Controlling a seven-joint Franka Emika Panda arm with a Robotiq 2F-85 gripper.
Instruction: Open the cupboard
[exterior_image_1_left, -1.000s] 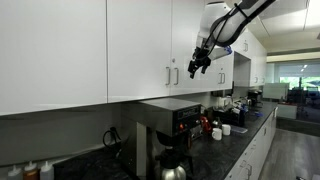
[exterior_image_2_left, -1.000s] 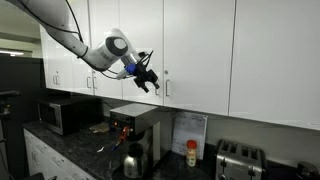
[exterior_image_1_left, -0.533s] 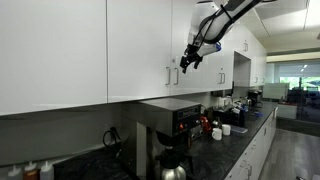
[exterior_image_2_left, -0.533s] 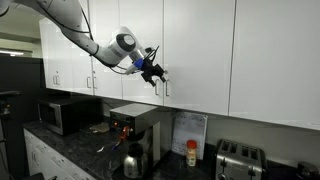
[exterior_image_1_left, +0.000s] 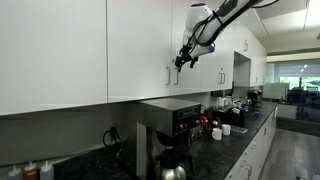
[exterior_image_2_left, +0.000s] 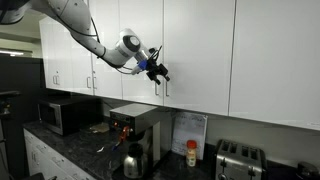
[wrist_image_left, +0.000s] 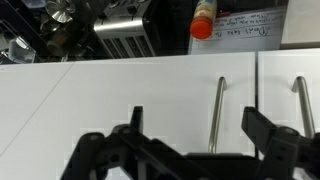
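Note:
The cupboard is a tall white wall cabinet and its door is closed. Its slim silver bar handle hangs by the door seam, next to the neighbouring door's handle. My gripper is open and empty, just in front of the doors near the top of the handles; it also shows in an exterior view. In the wrist view the handle stands between my open fingers, nearer the right finger and not touched. The cupboard's inside is hidden.
The neighbouring door's handle lies just outside my fingers. Below on the dark counter stand a coffee machine, a red-capped bottle, a toaster and a microwave.
My gripper has moved up and closer to the doors, from beside the handles to their upper end. It stays open. The door has not moved.

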